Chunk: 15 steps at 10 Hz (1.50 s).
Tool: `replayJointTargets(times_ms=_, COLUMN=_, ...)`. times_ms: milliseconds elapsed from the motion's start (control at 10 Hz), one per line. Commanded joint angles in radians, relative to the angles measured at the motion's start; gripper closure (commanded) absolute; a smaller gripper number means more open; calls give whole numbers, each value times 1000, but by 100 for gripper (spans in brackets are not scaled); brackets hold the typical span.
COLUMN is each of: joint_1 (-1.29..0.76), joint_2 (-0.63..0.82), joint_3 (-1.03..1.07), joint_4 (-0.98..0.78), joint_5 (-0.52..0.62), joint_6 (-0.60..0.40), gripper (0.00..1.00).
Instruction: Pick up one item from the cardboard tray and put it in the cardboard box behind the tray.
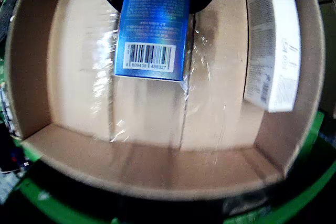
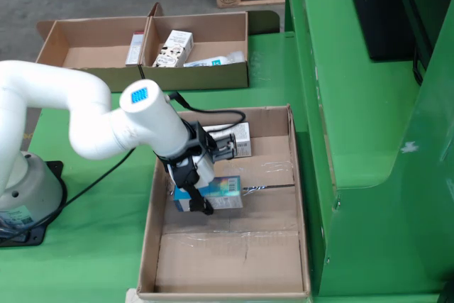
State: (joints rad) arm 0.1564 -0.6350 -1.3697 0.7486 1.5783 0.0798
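My gripper (image 2: 201,200) is shut on a blue box with a barcode (image 1: 152,24), which also shows in the fixed view (image 2: 220,193). It holds the box inside the large open cardboard box (image 2: 292,175), low over the taped floor (image 1: 147,114). Whether it touches the floor I cannot tell. A white printed box (image 1: 273,45) lies inside by the wall, at the far end in the fixed view (image 2: 240,138). The fingertips are hidden behind the blue box in the wrist view.
A two-compartment cardboard tray (image 2: 92,58) stands beyond the large box. It holds a white carton (image 2: 174,47), a slim red-and-white box (image 2: 135,47) and a pale packet (image 2: 216,60). A green machine frame (image 2: 340,104) runs along the right. The arm's base (image 2: 25,196) stands at left.
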Motion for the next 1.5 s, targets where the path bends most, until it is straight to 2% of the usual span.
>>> replayJointTargets(times_ms=0, joint_1=47, joint_2=178, joint_3=86, joint_4=-99, joint_5=-33, joint_6=15, gripper=100)
replayJointTargets(times_ms=600, joint_1=81, joint_2=311, joint_3=112, joint_4=-158, joint_5=-59, joint_6=8, gripper=100)
replayJointTargets(times_ms=700, joint_1=103, joint_2=400, joint_3=109, joint_4=-184, joint_5=-63, joint_6=-5, gripper=100)
replayJointTargets(times_ms=900, joint_1=97, joint_2=387, joint_3=89, joint_4=-171, joint_5=-65, joint_6=2, gripper=100)
replayJointTargets(times_ms=1000, joint_1=122, joint_2=455, joint_3=104, joint_4=-205, joint_5=-74, joint_6=-5, gripper=100)
replayJointTargets(times_ms=1400, joint_1=150, joint_2=531, joint_3=82, joint_4=-208, joint_5=-92, joint_6=-13, gripper=100)
